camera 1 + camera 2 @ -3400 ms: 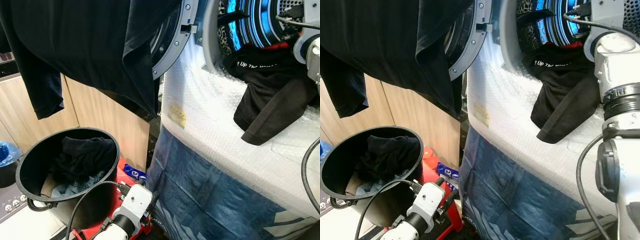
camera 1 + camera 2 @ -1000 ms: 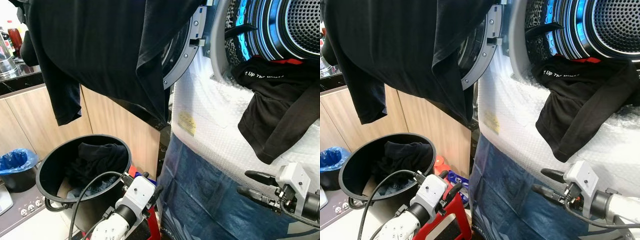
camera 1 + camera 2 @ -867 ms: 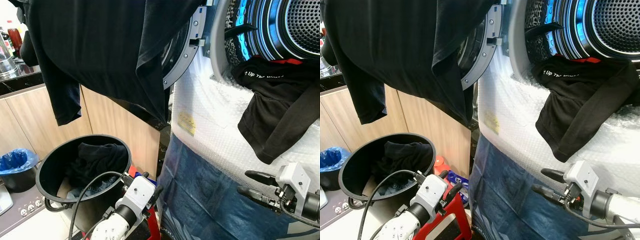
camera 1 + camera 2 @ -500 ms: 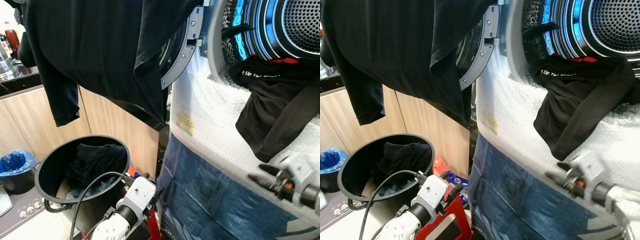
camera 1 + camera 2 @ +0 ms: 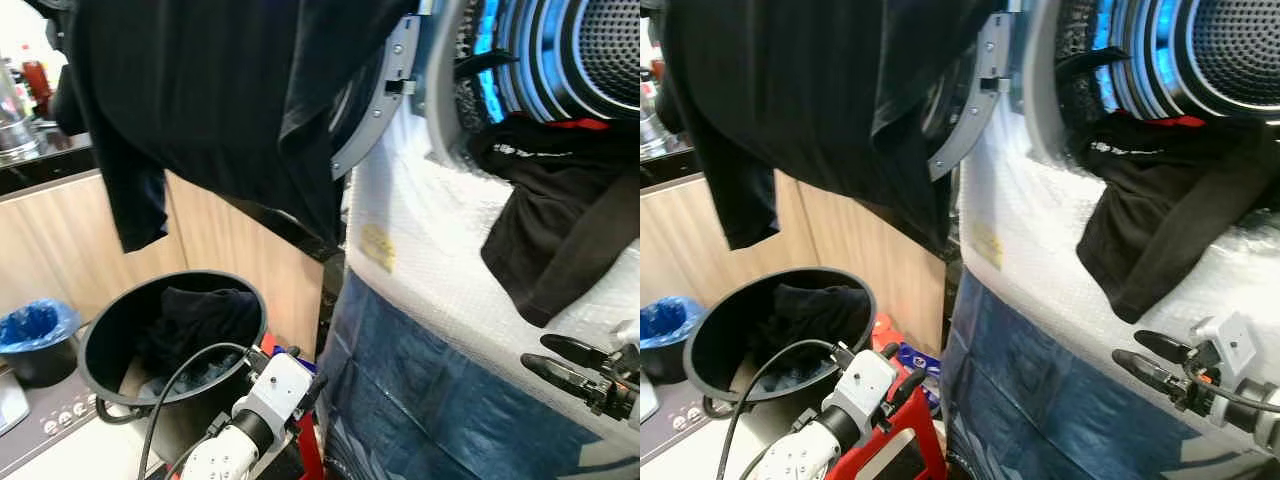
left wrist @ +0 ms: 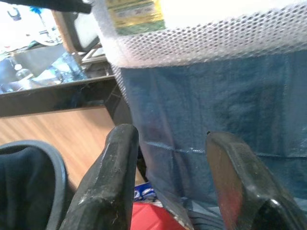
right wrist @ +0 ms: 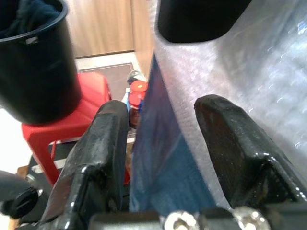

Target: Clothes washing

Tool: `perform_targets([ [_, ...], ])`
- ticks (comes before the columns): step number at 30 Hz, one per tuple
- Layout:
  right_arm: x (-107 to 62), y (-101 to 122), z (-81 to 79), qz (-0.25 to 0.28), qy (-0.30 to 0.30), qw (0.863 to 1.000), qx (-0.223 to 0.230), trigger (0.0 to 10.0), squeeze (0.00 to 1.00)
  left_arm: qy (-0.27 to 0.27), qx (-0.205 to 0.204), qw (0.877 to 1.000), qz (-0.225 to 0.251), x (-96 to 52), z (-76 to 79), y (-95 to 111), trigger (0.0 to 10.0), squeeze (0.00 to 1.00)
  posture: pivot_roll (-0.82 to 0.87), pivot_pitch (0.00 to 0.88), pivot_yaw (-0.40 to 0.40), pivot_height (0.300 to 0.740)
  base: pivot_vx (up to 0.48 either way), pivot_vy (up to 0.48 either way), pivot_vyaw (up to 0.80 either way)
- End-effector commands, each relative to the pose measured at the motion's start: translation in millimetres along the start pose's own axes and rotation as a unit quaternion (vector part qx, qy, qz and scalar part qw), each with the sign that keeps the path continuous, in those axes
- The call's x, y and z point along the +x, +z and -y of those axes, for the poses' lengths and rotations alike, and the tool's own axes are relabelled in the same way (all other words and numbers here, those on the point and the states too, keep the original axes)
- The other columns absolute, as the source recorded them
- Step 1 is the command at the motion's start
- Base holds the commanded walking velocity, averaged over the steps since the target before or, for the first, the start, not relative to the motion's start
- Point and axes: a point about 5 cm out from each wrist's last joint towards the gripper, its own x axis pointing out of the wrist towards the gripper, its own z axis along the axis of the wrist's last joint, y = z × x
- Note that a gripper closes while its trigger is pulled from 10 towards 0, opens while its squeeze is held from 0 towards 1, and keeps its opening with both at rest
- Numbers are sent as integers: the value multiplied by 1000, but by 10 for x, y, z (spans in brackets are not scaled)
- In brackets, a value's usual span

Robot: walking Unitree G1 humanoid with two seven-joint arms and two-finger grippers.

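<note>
A black garment [image 5: 545,220] with white print hangs out of the washing machine drum [image 5: 600,50] over the bubble-wrapped front. Another black shirt [image 5: 230,100] is draped over the open washer door [image 5: 385,100]. A black bucket [image 5: 105,335] at lower left holds dark clothes [image 5: 195,320]. My right gripper [image 5: 535,350] hovers low in front of the washer, below the hanging garment, open and holding nothing. My left gripper [image 6: 172,139] is low beside the bucket, facing the washer's blue-covered front, open and holding nothing.
Bubble wrap [image 5: 420,250] and a blue sheet [image 5: 430,400] cover the washer's front. The bucket stands on a red stool [image 5: 905,440]. Wooden cabinets [image 5: 60,240] lie to the left, with a blue-lined bin [image 5: 30,325] on the floor.
My right arm has come down from the drum mouth to low in front of the washer, its gripper still empty. The head view has shifted a little. The garments have not moved.
</note>
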Motion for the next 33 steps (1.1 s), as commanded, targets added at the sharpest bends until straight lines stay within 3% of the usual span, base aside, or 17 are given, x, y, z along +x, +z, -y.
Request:
perform_targets([
  [1, -22, 107, -6, 16, 8, 1000, -19, 10000, 0, -2, 0, 1000, 2, 2, -7, 6, 10000, 0, -8, 0, -42, 740, 0, 0, 0],
  [8, 79, 268, 31, 59, -24, 998, 2, 10000, 0, -3, 0, 1000, 3, 10, -4, 9, 10000, 0, -4, 0, -42, 740, 0, 0, 0],
  [16, 124, 475, 4, 103, -8, 995, 14, 10000, 0, -3, 0, 1000, 2, 8, -2, 10, 10000, 0, 2, 0, -46, 740, 0, 0, 0],
  [20, 126, 468, -4, 94, -8, 995, 23, 10000, 0, -3, 0, 1000, 1, 5, 2, 8, 10000, 0, 3, 0, -47, 740, 0, 0, 0],
  [21, 126, 464, -7, 94, -8, 995, 26, 8588, 0, -3, 0, 1000, 1, 3, 3, 7, 10000, 0, 3, 0, -48, 740, 0, 0, 0],
  [22, 126, 463, -8, 95, -8, 995, 27, 8588, 0, -3, 0, 1000, 1, 1, 4, 7, 10000, 0, 3, 0, -48, 740, 0, 0, 0],
  [23, 123, 464, -16, 101, -11, 994, 33, 588, 0, -3, -1, 1000, 0, -1, 6, 4, 10000, 0, 3, 0, -48, 740, 0, 0, 0],
  [24, 119, 456, -28, 98, -8, 994, 39, 0, 0, -3, -1, 1000, 0, -3, 8, 4, 10000, 0, 3, 0, -48, 740, 0, 0, 0],
  [33, 133, 463, -46, 97, -15, 994, 41, 0, 0, -3, -1, 1000, 1, -2, 10, 6, 10000, 0, 2, 0, -47, 740, 0, 0, 0],
])
